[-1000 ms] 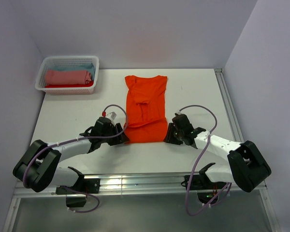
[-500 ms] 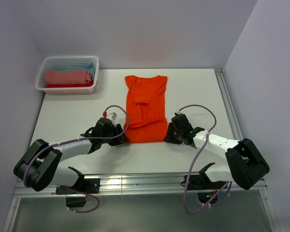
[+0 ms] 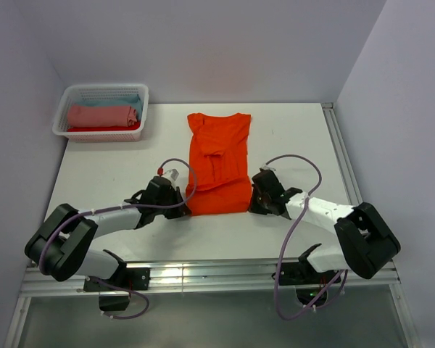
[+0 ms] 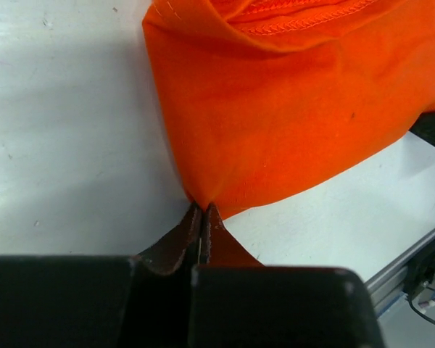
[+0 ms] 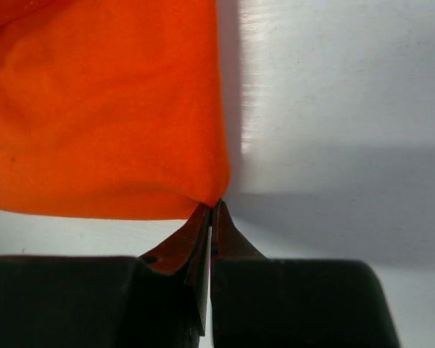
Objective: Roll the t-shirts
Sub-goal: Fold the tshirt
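Firmly clamped, left pincer (image 4: 201, 210) and right pincer (image 5: 212, 207), each on a near corner of the orange t-shirt (image 3: 217, 163).

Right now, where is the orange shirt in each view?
Top: shirt mid-table, between the arms.
Left wrist: shirt fills the upper right, corner in the jaws.
Right wrist: shirt fills the upper left, corner in the jaws.
Shared landmark: the near hem, pinched at both corners.

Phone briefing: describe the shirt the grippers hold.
Midway across the white table lies a bright orange cloth t-shirt, near corners pinched by left gripper and right gripper. Only it lies flat; other cloths sit rolled in the white lattice basket.
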Tool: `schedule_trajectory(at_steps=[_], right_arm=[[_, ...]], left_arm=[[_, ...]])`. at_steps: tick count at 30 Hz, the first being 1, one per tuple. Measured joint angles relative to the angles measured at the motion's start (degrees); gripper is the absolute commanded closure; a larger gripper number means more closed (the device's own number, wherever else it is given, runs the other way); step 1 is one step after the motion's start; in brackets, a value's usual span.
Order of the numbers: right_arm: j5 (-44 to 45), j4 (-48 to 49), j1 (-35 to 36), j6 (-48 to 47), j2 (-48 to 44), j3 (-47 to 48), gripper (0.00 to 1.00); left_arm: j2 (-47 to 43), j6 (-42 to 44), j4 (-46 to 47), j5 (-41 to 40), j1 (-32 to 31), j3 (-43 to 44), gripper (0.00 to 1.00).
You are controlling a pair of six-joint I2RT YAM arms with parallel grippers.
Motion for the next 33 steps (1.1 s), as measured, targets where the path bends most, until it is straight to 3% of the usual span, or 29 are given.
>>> schedule_trajectory(at_steps=[10,15,16,17,18,24,31,33], right_arm=[[10.5,-11.4,5.0,4.2,1.3,6.5,1.0],[12.0,-12.7,6.3,5.8,1.3,6.5,0.89],[12.5,-13.0,6.8,6.2,1.3,6.5,0.83],[13.0,-13.2,7.4,6.6,1.3,6.4,0.66],[13.9,-13.8,8.2,7.4,1.3,6.4,0.63],[17.9,-14.6,12.7,11.1,-2.2,2.8,0.62],[22.9,-11.3,17.3,17.7,-8.6,-3.9,0.65],[24.6,-9.7,18.6,19.0,-9.9,-5.2,0.59]], left_arm=[[-2.7,3.3,-8.6,-5.7,-0.5,3.5,1.0],[-3.4,3.5,-9.5,-6.1,-0.6,3.5,0.97],[-3.5,3.5,-9.7,-6.1,-0.7,3.5,0.92],[-3.7,3.4,-9.9,-6.1,-0.7,3.5,0.89],[-4.1,3.3,-9.9,-6.1,-0.8,3.2,0.79],[-9.0,0.5,-7.9,-6.7,-1.3,-2.3,0.43],[-17.9,-4.7,-1.6,-9.9,-5.0,-10.4,0.37],[-18.9,-5.8,0.2,-11.3,-6.1,-11.9,0.31]])
